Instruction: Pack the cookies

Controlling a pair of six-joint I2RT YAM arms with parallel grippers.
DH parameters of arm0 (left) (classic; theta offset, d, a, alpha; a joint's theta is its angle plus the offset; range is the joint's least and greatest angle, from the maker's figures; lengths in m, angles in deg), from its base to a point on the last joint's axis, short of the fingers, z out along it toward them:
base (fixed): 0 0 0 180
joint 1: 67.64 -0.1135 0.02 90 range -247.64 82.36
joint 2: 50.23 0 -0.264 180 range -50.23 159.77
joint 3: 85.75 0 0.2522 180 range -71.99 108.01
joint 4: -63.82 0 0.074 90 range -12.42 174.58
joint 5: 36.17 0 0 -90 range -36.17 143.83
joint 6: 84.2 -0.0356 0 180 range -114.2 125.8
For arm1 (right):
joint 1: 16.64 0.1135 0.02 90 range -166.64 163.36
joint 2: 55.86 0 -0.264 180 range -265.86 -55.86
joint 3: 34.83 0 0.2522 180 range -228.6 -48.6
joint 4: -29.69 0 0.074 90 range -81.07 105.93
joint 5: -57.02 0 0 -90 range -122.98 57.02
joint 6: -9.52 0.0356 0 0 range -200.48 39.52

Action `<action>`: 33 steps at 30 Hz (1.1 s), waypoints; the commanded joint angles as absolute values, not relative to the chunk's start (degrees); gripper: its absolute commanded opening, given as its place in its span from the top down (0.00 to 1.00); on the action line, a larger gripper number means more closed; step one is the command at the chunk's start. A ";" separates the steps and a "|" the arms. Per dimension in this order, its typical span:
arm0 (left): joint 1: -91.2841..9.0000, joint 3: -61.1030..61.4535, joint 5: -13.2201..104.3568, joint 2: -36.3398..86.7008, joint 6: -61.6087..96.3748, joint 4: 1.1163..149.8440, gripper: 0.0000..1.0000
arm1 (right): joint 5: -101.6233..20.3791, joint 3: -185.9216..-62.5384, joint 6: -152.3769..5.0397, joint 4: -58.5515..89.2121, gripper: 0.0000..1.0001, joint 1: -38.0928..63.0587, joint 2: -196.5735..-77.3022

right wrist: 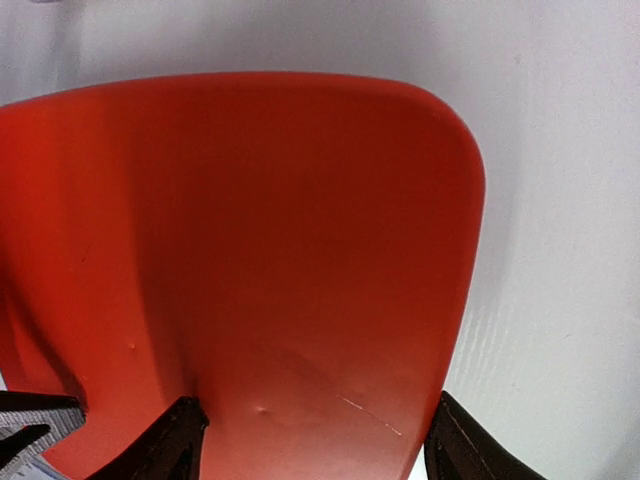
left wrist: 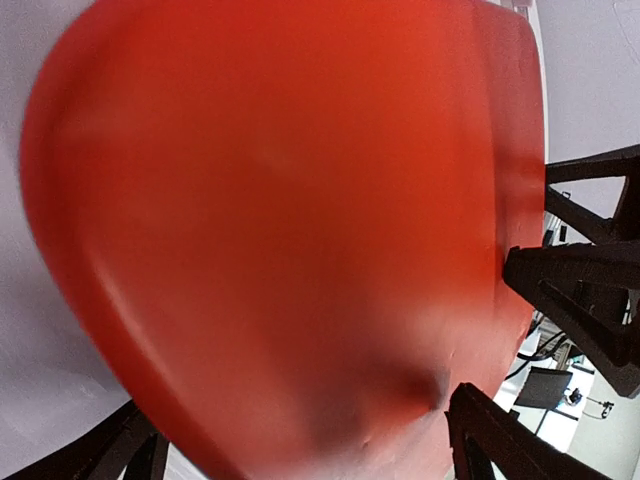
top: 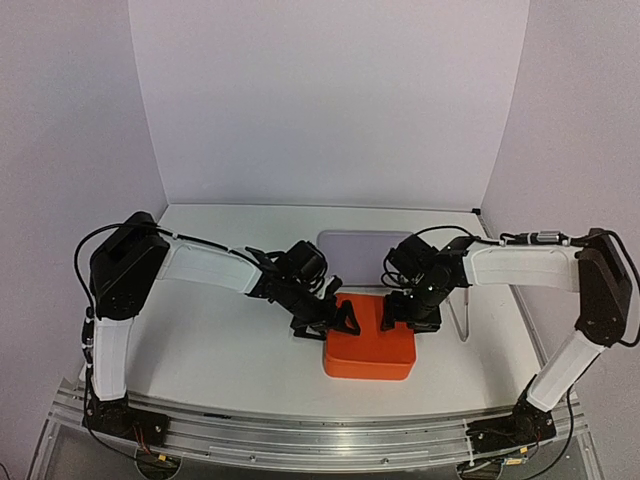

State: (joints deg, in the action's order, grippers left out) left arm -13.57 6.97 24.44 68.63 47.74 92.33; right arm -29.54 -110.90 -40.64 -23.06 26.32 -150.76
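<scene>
On the worktop, centre front: orange box, rounded corners, smooth glossy shell, top closed over. Just behind it lies a pale lilac tray, flat; cannot tell whether the two touch.

Left fingers are spread wide at the box's far left corner. Right fingers are spread wide over its far right edge. Neither pair clamps anything.

Cookies: none visible in any view. Probably under the orange shell, cannot confirm.

Handling estimate:
- Cookies: light, thin, stiff but brittle, crumbly at the rim. Pinch gently across the edge, low force.
- Box: light rigid plastic, slippery. Take it at a corner or rim, one arm per side
</scene>
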 commanded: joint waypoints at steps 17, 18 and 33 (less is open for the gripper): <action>-11.98 -14.14 14.26 59.97 63.17 72.12 0.09 | -41.59 -97.71 -36.29 -18.40 0.33 27.22 -143.42; -11.97 -13.67 13.45 61.08 63.59 71.54 0.10 | -41.68 -97.57 -36.10 -18.11 0.35 27.19 -143.91; -10.91 -12.77 2.95 63.48 70.78 75.55 0.09 | -39.77 -95.42 -33.19 -17.92 0.41 27.21 -145.92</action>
